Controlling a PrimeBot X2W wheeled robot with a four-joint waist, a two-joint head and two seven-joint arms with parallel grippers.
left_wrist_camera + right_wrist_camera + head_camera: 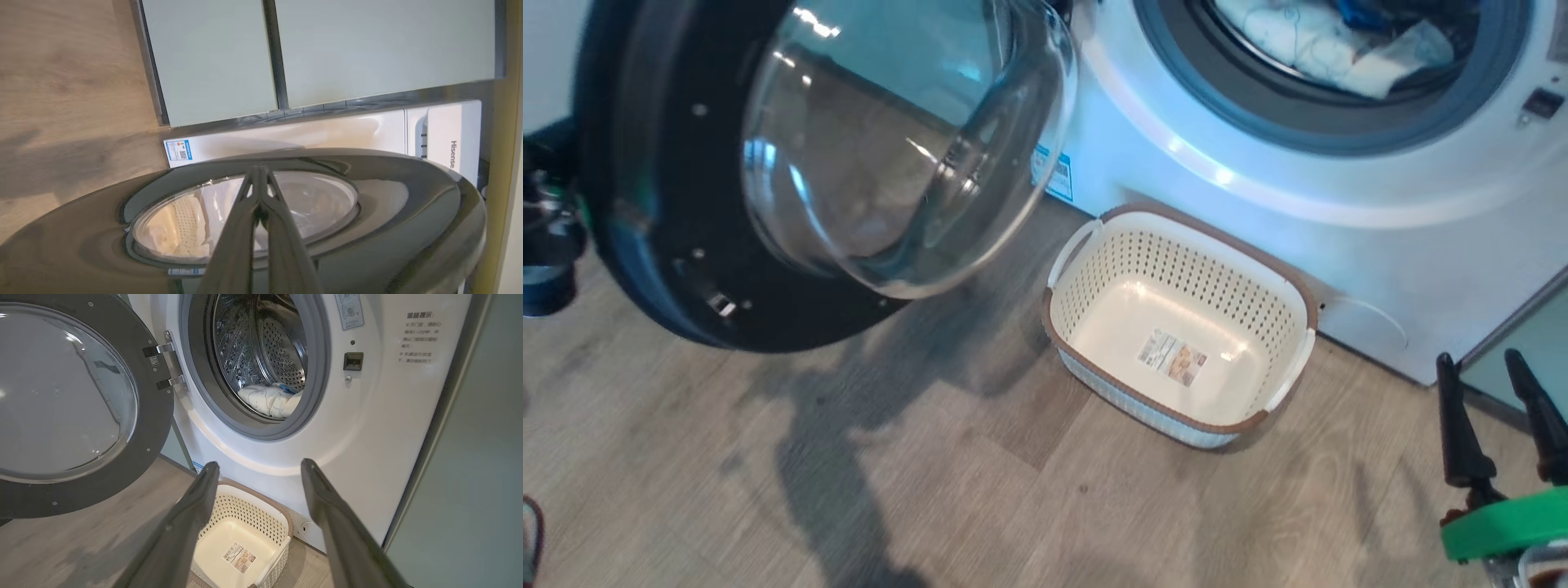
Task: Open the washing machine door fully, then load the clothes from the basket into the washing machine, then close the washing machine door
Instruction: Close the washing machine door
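Note:
The washing machine door [654, 204] hangs open to the left, its clear glass bowl [874, 147] bulging toward me. The white washing machine [1258, 196] shows its grey ring and steel drum [261, 343]. Pale clothes with blue line drawings [267, 401] and a small blue piece lie in the drum [1331, 41]. The cream basket [1094, 269] stands empty on the floor under the opening, a paper label on its bottom. My right gripper [259, 463] is open to the right of the basket [245, 506] and holds nothing. My left gripper [258, 170] is shut, pointing across the door's glossy outer face [408, 212]; contact unclear.
Pale mint cabinets [204, 61] stand beside the machine, one door just right of my right gripper [1478, 359]. The wooden floor [931, 490] spreads before the basket. A dark object [547, 245] sits at the left edge behind the door.

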